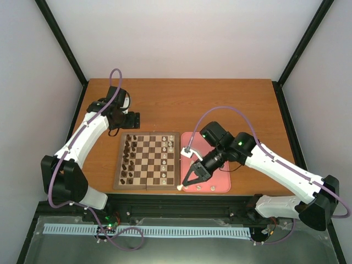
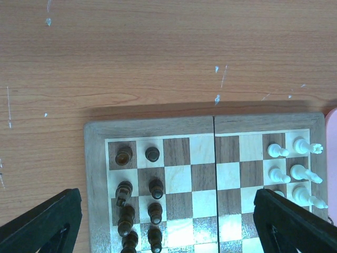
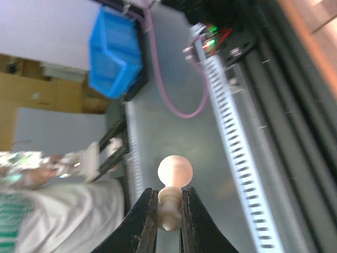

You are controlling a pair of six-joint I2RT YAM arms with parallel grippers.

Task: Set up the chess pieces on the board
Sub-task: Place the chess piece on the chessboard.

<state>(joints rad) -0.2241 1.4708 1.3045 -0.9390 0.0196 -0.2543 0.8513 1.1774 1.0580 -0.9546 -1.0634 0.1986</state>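
Observation:
The board (image 1: 118, 165) lies at the table's near edge, left of the middle, with cream-white chess pieces (image 1: 167, 147) on its right side and dark pieces (image 1: 128, 159) on its left. My right gripper (image 1: 184, 184) hangs over the gap between the board's near right corner and the pink tray, shut on a cream pawn (image 1: 179, 187). In the right wrist view the pawn (image 3: 175, 171) is pinched at its stem between the fingers (image 3: 145, 221), wide base sticking out. My left gripper (image 2: 168, 211) stands open above the board's far end (image 2: 158, 126), holding nothing. White pieces (image 2: 297, 171) show there at the right.
A pink tray (image 1: 220, 184) sits right of the board, with small pieces (image 1: 204, 188) along its near edge. Dark pieces (image 2: 139, 205) stand in two columns under my left wrist. Black frame rails run along the table's near edge (image 1: 181, 204).

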